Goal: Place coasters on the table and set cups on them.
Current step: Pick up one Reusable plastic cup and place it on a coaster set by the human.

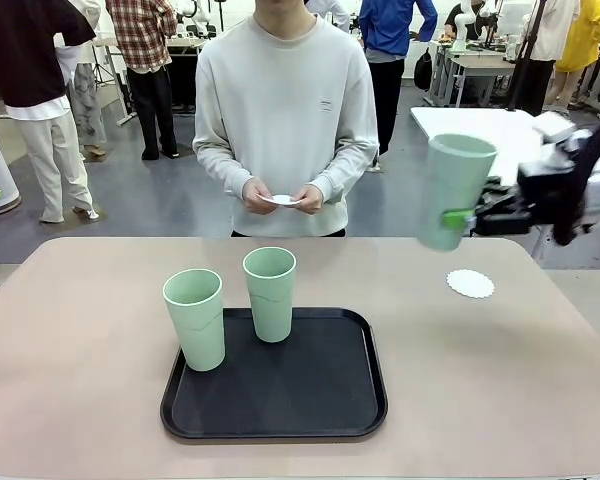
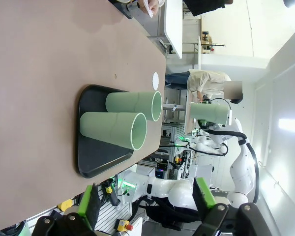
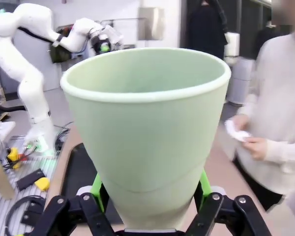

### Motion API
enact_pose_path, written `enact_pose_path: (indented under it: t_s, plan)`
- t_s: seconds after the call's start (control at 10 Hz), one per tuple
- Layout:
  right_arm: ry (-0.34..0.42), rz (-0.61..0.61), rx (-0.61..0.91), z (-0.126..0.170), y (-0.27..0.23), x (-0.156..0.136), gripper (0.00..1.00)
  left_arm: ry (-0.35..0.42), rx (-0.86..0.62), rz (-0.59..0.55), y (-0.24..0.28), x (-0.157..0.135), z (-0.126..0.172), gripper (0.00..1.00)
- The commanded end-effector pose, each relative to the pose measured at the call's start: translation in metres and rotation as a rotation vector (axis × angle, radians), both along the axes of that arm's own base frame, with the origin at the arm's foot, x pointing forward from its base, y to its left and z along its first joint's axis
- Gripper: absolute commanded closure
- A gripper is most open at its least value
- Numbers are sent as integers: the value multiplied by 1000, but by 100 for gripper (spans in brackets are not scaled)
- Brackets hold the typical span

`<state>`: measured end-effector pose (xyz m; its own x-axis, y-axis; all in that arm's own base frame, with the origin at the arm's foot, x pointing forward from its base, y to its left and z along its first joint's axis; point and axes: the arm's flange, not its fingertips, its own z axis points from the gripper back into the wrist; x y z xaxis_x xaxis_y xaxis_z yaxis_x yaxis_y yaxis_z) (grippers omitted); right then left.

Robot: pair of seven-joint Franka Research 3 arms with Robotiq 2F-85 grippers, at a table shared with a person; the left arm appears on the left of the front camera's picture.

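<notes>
The right gripper point(image 1: 461, 217) is clamped on a cup point(image 1: 454, 185), lifted over the table's point(image 1: 80, 380) far right corner, near a coaster point(image 1: 470, 284). The left gripper's point(image 2: 146, 194) fingers stand apart.

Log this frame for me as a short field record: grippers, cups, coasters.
right gripper: shut on a tall mint-green plastic cup, held in the air
left gripper: open, empty
other cups: two, upright on the black rounded tray
coasters: one white lacy paper doily on the beige-pink table, right side; another in the person's hands
</notes>
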<state>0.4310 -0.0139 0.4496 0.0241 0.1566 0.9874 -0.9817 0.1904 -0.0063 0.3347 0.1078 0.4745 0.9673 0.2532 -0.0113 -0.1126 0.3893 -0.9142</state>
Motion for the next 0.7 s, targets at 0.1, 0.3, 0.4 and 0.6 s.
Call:
enact_pose_path:
  t_s: [0.1,0.3,0.4,0.6]
  plan:
    - [-28,-168,14,22,-58,24,18,-19,-18,-6,-1,2,1,0]
    - [-3,-286,27,24,-96,42,18,-19,-18,-6,-1,2,1,0]
    - [19,-334,31,22,-109,50,18,-19,-18,-6,-1,2,1,0]
    - [69,-377,76,17,-121,60,18,-19,-18,-6,-1,2,1,0]
